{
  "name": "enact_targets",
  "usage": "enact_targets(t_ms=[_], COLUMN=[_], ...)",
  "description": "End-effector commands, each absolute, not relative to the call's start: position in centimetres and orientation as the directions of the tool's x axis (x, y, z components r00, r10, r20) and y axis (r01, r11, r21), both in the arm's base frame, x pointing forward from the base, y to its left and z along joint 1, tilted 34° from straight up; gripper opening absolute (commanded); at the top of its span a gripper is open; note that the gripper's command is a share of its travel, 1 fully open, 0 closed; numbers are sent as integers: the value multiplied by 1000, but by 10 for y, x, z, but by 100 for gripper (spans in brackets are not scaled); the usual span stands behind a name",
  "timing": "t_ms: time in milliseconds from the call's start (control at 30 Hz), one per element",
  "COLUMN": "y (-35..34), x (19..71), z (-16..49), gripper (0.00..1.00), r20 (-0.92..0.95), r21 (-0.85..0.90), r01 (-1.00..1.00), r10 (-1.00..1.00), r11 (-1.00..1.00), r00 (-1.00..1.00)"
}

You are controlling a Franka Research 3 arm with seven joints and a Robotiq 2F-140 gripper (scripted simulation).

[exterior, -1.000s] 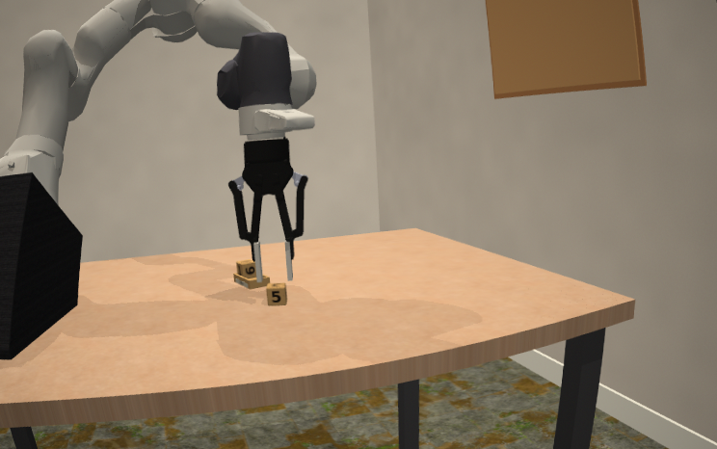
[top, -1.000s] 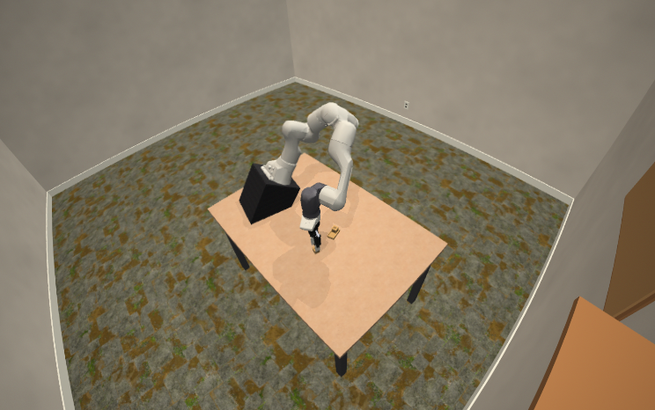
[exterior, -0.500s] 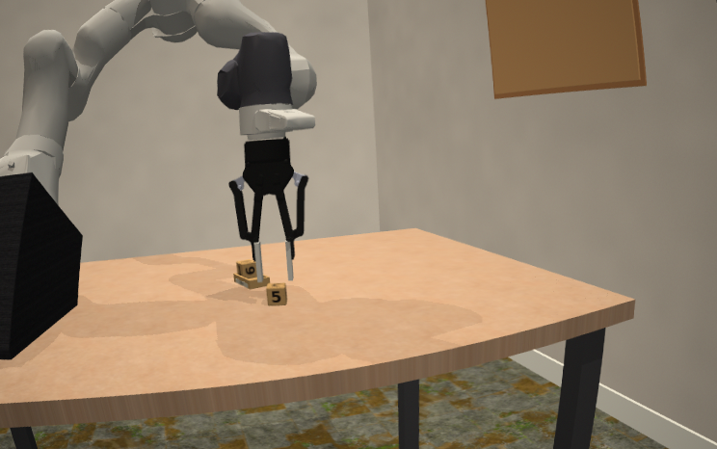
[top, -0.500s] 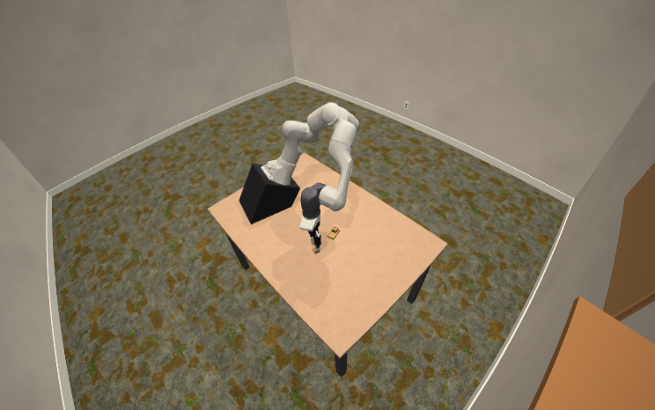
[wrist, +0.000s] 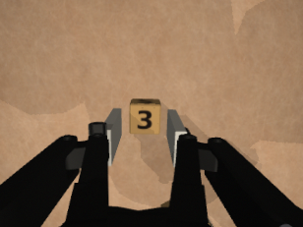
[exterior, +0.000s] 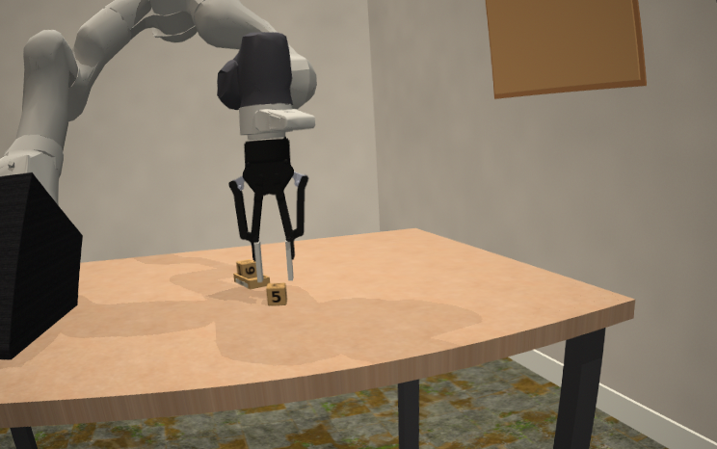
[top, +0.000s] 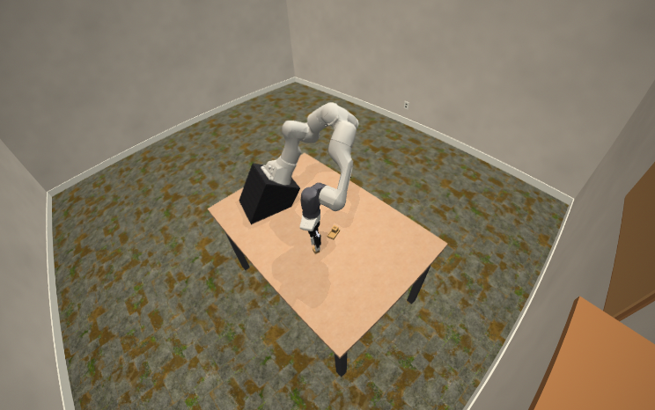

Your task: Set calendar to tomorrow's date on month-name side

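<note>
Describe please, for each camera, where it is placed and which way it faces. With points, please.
Top: high in the room, looking down; whole arm [top: 341, 137] [exterior: 105, 37] visible.
Exterior: beside the table [top: 377, 270] [exterior: 396, 317], looking across it; arm partly cut off.
Wrist: on the arm's end, looking down between the tool's fingers.
Top and exterior share the table and arm.
</note>
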State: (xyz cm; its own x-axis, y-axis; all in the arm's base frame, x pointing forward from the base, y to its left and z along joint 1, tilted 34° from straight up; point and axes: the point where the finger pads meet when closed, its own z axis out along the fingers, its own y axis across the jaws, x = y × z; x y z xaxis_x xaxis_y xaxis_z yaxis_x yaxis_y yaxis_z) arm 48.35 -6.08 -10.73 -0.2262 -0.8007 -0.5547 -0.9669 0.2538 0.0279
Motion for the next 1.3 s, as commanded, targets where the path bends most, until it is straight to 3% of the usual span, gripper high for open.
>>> enact_targets(t_ms=[0, 1267], y=[-61, -45], x=[485, 488], z=[-108, -132], gripper=[29, 29], r20=[-555, -555], r21=[26, 26], r01=[-967, -967], r10=[-800, -800], r11=[254, 254], r00=[-226, -226])
